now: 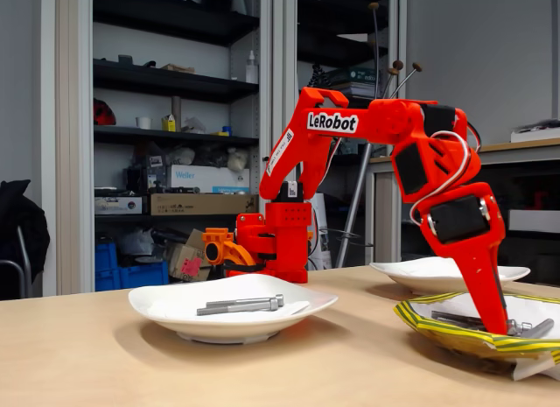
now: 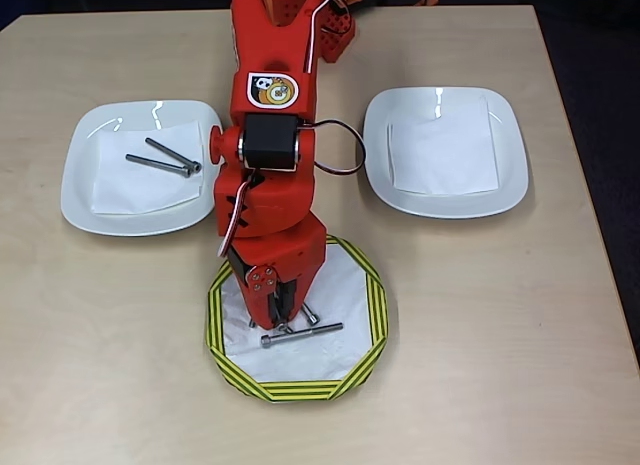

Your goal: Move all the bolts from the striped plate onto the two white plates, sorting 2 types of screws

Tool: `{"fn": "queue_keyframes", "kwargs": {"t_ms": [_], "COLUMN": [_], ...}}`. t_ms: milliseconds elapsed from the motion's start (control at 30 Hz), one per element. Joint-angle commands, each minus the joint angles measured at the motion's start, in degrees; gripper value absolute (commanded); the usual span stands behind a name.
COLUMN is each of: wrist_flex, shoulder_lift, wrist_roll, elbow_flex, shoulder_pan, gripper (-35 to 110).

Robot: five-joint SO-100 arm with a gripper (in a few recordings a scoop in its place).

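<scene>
Your gripper (image 2: 283,320) is down in the striped plate (image 2: 375,315), among the bolts (image 2: 301,332); its jaws are nearly shut. Beyond it, one white plate (image 2: 140,167) holds two long bolts (image 2: 160,162), the other white plate (image 2: 444,150) none

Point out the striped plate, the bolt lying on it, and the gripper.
Striped plate (image 2: 372,315): overhead view, right rim.
Bolt (image 2: 305,332): overhead view, mid-shaft.
Gripper (image 2: 281,320): overhead view, at its fingertips.

Bright, even light; soft shadows, sharp
</scene>
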Motion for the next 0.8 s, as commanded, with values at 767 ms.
{"fn": "queue_keyframes", "kwargs": {"t_ms": [767], "wrist_flex": [21.2], "shoulder_lift": [13.4], "wrist_roll": [4.5], "elbow_flex": [-4.5], "shoulder_pan": [-4.7], "gripper": [0]}}
